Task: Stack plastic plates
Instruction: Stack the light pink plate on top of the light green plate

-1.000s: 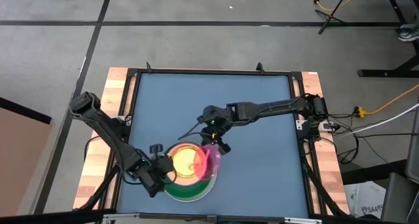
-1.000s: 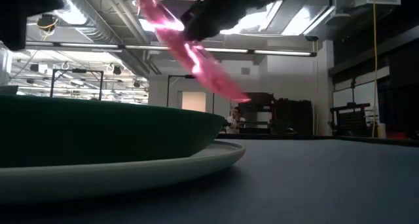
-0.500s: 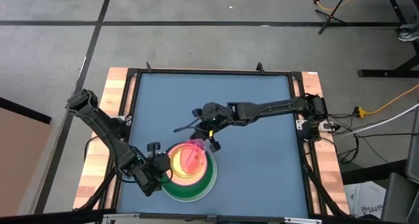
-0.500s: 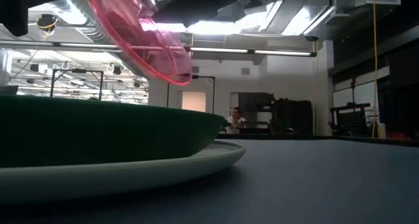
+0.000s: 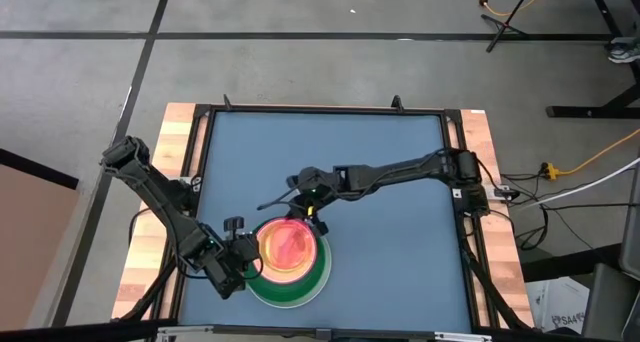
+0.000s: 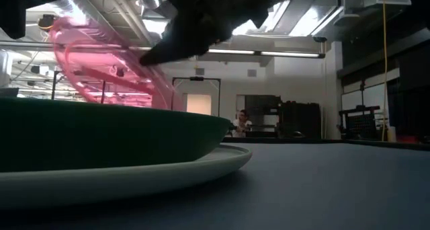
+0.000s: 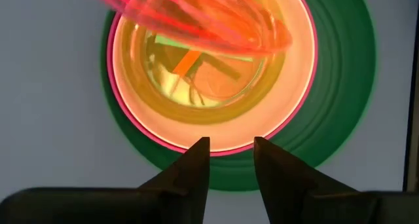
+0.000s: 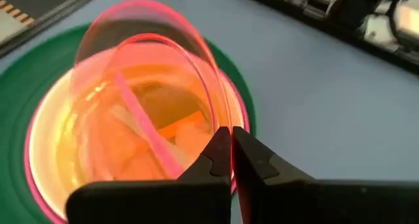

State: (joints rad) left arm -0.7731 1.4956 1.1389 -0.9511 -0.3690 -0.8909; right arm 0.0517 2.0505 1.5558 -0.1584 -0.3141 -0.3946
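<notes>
Since a second ago my right gripper (image 5: 312, 208) has carried the small translucent pink round plastic plate (image 5: 291, 244) from off the far right edge of the stack to directly over its middle, and the plate is still steeply tilted. Item: stack of round plastic plates near the table's front edge, left of centre; large white plate (image 6: 134, 176) at the bottom, large dark green plate (image 5: 312, 282) on it, medium pink-rimmed plate (image 7: 288, 116) and cream plate (image 7: 127, 60) inside that, small orange translucent plate (image 7: 196, 86) in the well. Item: small pink plate, one rim pinched between my right fingers (image 8: 219, 155), which are pressed together on it; its far rim hangs lower, leaning over the orange plate, and whether it touches I cannot tell. Item: my left gripper (image 7: 230, 149), fingers spread and holding nothing, hovering just beside the stack's near-left rim. Handling note, my judgement: I should lower the pinched rim until the plate lies level and centred inside the orange one, then part the fingers only slightly and withdraw outward along the rim, so the light plate neither flips nor skids. Risk: releasing while tilted may leave it cocked against the rim.
</notes>
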